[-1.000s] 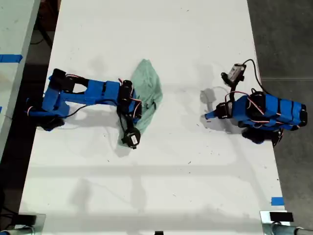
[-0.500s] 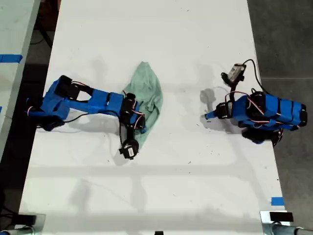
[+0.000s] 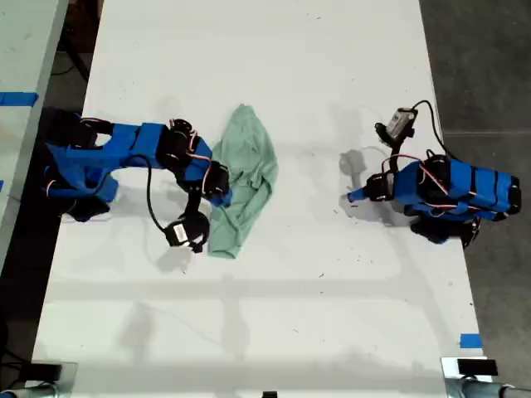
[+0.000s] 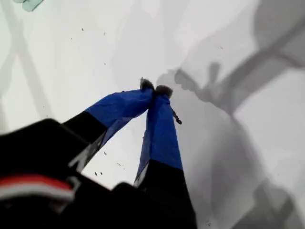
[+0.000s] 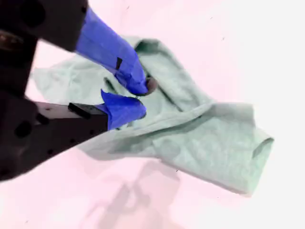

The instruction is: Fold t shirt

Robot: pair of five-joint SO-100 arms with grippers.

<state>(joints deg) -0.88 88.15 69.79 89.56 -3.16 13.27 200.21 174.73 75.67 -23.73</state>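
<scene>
The t shirt (image 3: pixel 251 166) is a crumpled pale mint-green strip lying lengthwise near the table's middle, a little toward the exterior view's left. My second gripper (image 3: pixel 219 193) reaches in from that side and sits at the shirt's near edge. In the second wrist view my second gripper (image 5: pixel 136 98) hovers over the wrinkled t shirt (image 5: pixel 205 138), its blue fingertips (image 5: pixel 138 83) a narrow gap apart with no fabric pinched. My first gripper (image 3: pixel 353 196) rests folded at the exterior view's right, far from the shirt. My first gripper (image 4: pixel 155 90) is shut over bare table.
The white table (image 3: pixel 274 315) runs the length of the exterior view, with dark floor past its right edge. A blue tape mark (image 3: pixel 470 340) sits near the lower right corner of that view. A second pale surface with blue tape (image 3: pixel 17 99) lies at the left.
My second arm has drawn back toward the exterior view's left, off the shirt's lower part and onto its edge. The shirt's lower end now lies uncovered. My first arm has not moved.
</scene>
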